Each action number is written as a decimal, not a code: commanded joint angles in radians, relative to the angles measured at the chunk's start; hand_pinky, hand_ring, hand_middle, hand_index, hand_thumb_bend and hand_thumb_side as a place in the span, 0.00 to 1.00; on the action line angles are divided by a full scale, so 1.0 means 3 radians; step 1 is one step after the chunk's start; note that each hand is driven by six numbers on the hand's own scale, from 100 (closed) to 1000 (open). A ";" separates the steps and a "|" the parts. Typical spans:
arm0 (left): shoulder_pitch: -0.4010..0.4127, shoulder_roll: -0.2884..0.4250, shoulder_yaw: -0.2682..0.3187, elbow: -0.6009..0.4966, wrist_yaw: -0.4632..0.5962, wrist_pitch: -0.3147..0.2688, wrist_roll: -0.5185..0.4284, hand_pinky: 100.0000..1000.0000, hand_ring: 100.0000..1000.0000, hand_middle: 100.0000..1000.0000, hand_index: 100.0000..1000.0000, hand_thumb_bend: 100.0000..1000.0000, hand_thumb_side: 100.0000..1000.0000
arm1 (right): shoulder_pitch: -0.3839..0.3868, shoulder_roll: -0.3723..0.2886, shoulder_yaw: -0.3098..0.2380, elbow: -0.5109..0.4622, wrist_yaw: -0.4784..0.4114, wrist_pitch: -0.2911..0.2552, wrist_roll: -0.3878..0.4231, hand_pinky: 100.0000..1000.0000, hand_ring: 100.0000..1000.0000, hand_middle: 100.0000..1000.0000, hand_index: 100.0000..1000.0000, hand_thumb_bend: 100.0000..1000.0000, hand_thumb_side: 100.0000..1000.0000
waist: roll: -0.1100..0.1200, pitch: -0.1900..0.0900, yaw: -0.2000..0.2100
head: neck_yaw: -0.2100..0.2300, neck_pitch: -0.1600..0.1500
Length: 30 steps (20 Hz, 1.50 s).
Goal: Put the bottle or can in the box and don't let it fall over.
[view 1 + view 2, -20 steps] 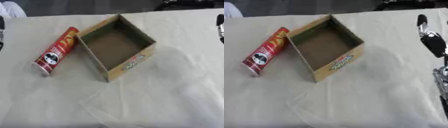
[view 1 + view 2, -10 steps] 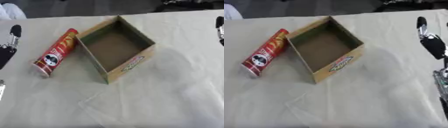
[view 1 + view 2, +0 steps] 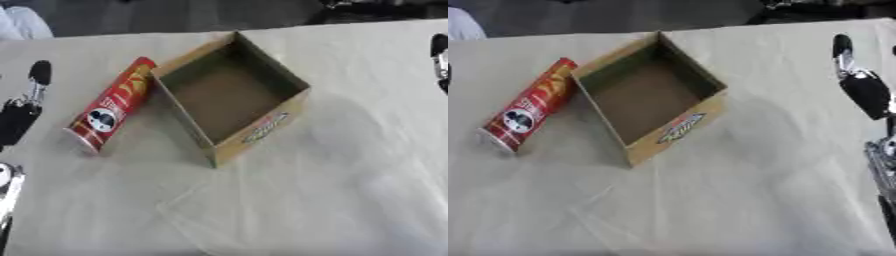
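Toward the far left part of the worktop [image 3: 350,200], one red crisp can [image 3: 110,111] lay on its side, its upper end resting against the left wall of the single open cardboard box [image 3: 229,95], its silvery-white end pointing toward the near left corner. The box stood empty, turned at an angle to the worktop's edges, with a printed label on its near right wall.

The left robot hand [image 3: 22,112] showed at the left edge, well apart from the can, with a finger straight and pointing up; it held nothing. The right robot hand [image 3: 859,82] showed at the right edge, likewise with a straight finger raised and nothing in it, well apart from the box.

The step in hand appeared to be the reach for the can, not yet begun in earnest. To do it well, the left robot hand, being nearer, would probably best close round the can's middle, across its length, then turn it upright before bringing it over the box. Lowering it flat on its base onto the box floor, away from the walls, and letting go only once it stood would likely keep it from toppling.

Counted: one can, one box, two robot hands.
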 commanded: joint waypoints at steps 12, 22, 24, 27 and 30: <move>0.0013 0.0112 -0.0145 0.0248 -0.0074 -0.0165 0.0049 0.74 0.91 0.77 0.79 0.70 0.72 | -0.0055 -0.0046 0.0002 -0.0021 0.0013 -0.0006 0.0016 0.84 0.89 0.81 0.86 0.40 0.35 | -0.0005 -0.0048 -0.0007 | 0.0007 -0.0046; -0.0028 0.0107 -0.0227 0.0471 -0.0148 -0.0349 0.0304 0.74 0.92 0.79 0.79 0.71 0.70 | -0.0056 -0.0041 0.0005 -0.0018 0.0013 -0.0008 0.0022 0.84 0.89 0.81 0.86 0.40 0.35 | -0.0006 -0.0045 -0.0014 | 0.0013 -0.0044; -0.0041 0.0109 -0.0250 0.0505 -0.0166 -0.0371 0.0288 0.74 0.92 0.79 0.79 0.71 0.70 | -0.0057 -0.0039 0.0005 -0.0017 0.0013 -0.0008 0.0023 0.84 0.89 0.81 0.86 0.40 0.35 | -0.0006 -0.0046 -0.0015 | 0.0014 -0.0045; -0.0061 0.0115 -0.0286 0.0554 -0.0223 -0.0403 0.0273 0.75 0.94 0.80 0.80 0.71 0.70 | -0.0057 -0.0037 0.0006 -0.0015 0.0014 -0.0009 0.0026 0.84 0.89 0.81 0.86 0.40 0.35 | -0.0005 -0.0045 -0.0018 | 0.0016 -0.0045; -0.0081 0.0111 -0.0321 0.0609 -0.0279 -0.0432 0.0261 0.76 0.96 0.82 0.80 0.72 0.70 | -0.0057 -0.0036 0.0007 -0.0013 0.0016 -0.0009 0.0027 0.84 0.89 0.81 0.86 0.40 0.35 | -0.0004 -0.0042 -0.0021 | 0.0017 -0.0043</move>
